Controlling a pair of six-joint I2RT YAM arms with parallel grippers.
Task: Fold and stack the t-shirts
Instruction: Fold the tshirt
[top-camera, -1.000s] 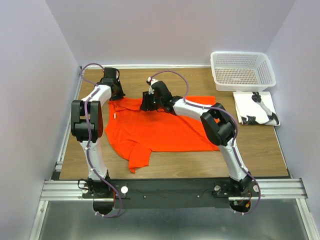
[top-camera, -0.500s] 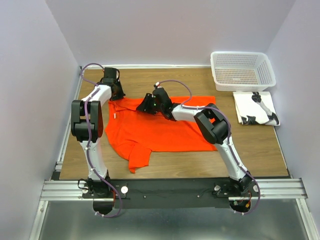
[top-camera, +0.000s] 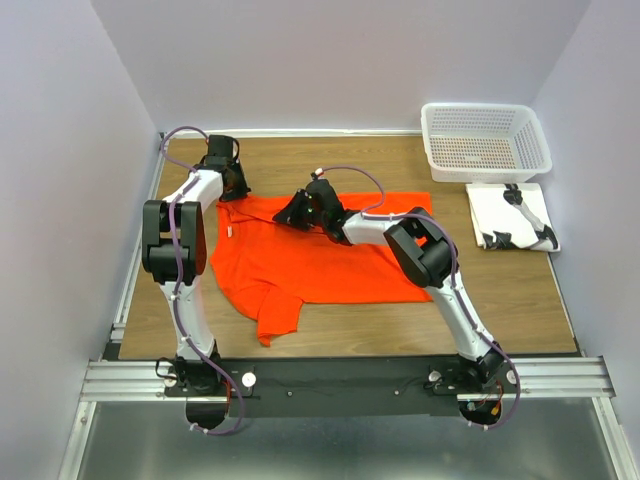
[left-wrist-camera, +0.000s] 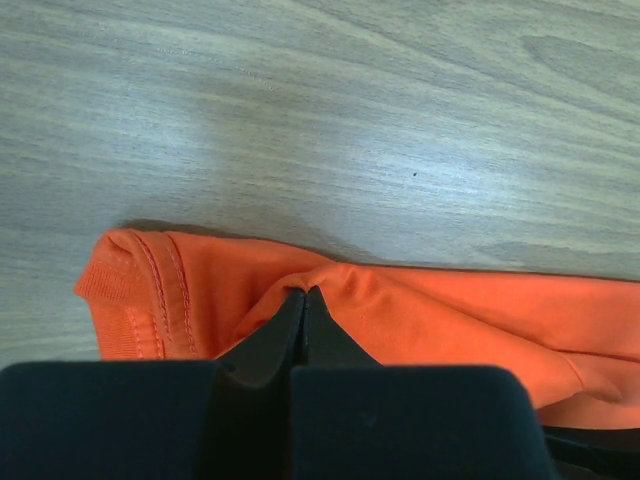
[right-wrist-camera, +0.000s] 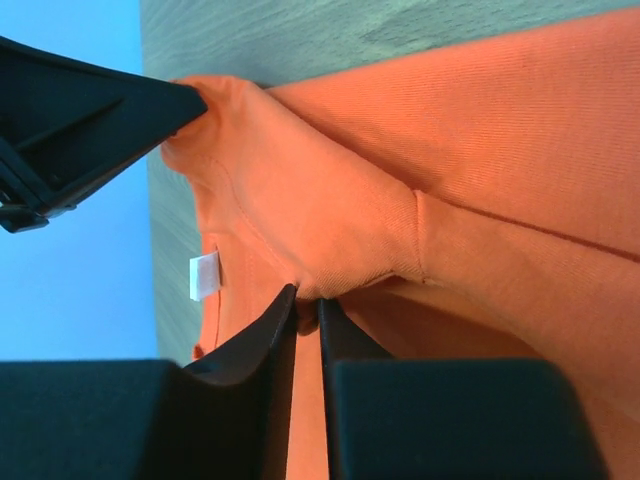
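The t-shirt (top-camera: 320, 262) lies spread on the table (top-camera: 520, 290), with bare wood beyond its edges. The left gripper (left-wrist-camera: 303, 296) is closed, pinching its far-left corner. The right gripper (right-wrist-camera: 306, 306), nearly closed, seems to nip a fold.

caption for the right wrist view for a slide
Right gripper pinching a fold of the bright orange-red cloth t-shirt.

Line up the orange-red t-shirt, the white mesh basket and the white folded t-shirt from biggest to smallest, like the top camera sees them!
1. the bright orange-red cloth t-shirt, by far the largest
2. the white plastic mesh basket
3. the white folded t-shirt, somewhat smaller than the basket
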